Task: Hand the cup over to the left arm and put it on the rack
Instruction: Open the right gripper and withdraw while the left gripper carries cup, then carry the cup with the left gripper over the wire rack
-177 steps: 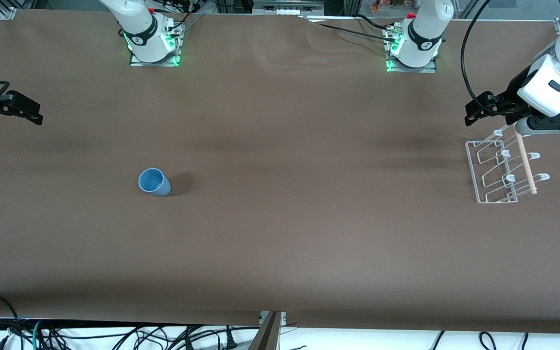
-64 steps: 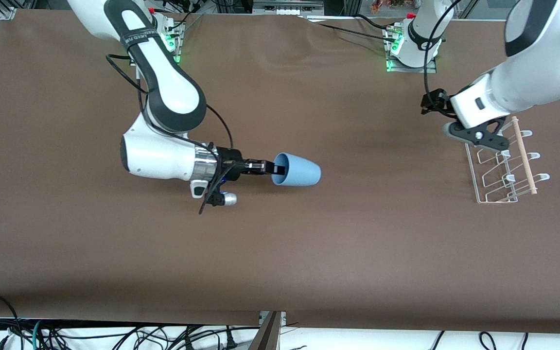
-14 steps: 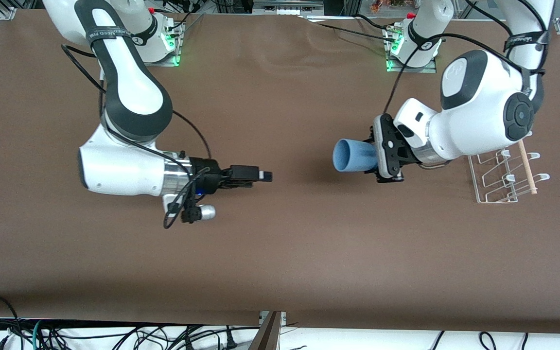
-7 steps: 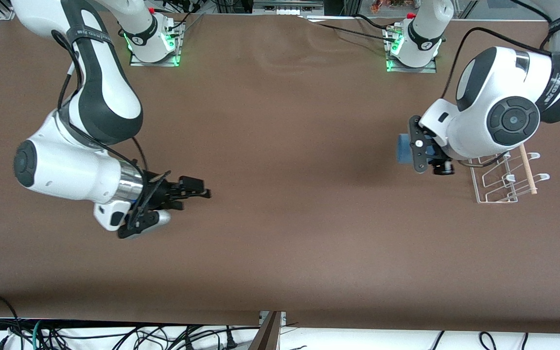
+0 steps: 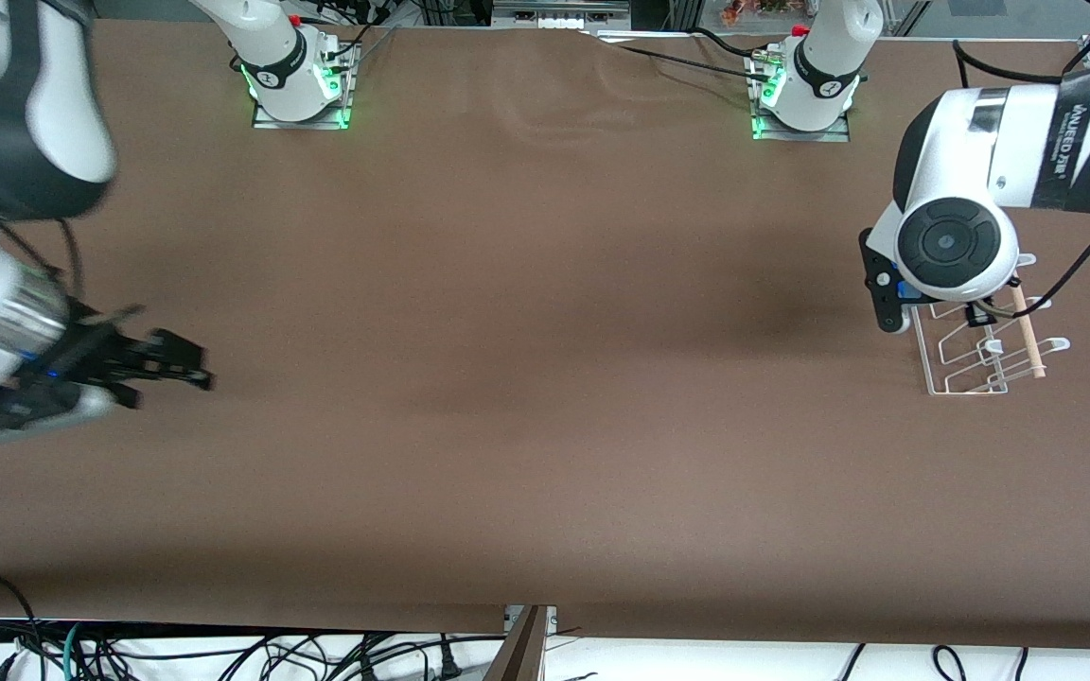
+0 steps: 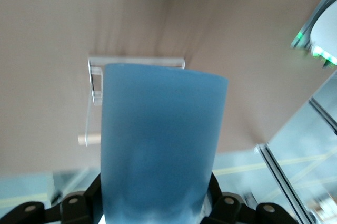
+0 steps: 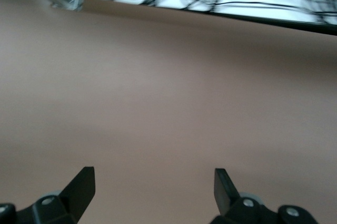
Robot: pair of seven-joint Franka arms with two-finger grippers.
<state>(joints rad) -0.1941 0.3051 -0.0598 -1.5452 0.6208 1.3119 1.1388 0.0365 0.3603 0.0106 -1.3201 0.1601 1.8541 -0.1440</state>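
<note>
The light-blue cup (image 6: 163,145) fills the left wrist view, with my left gripper (image 6: 158,205) shut on its base. In the front view only a sliver of the cup (image 5: 905,288) shows past the left arm's wrist, and the left gripper (image 5: 888,295) hangs at the edge of the white wire rack (image 5: 971,364) that faces the table's middle. The rack (image 6: 96,79) also shows past the cup in the left wrist view. My right gripper (image 5: 193,375) is open and holds nothing, high over the table at the right arm's end; its fingers (image 7: 84,184) stand wide apart.
A light wooden dowel (image 5: 1028,336) runs along one side of the rack. Both arm bases (image 5: 299,85) stand at the table's edge farthest from the front camera. Cables hang below the edge nearest to it.
The left arm has swung the cup from over the table's middle to the rack's edge. The right arm has pulled back toward its own end of the table, still open.
</note>
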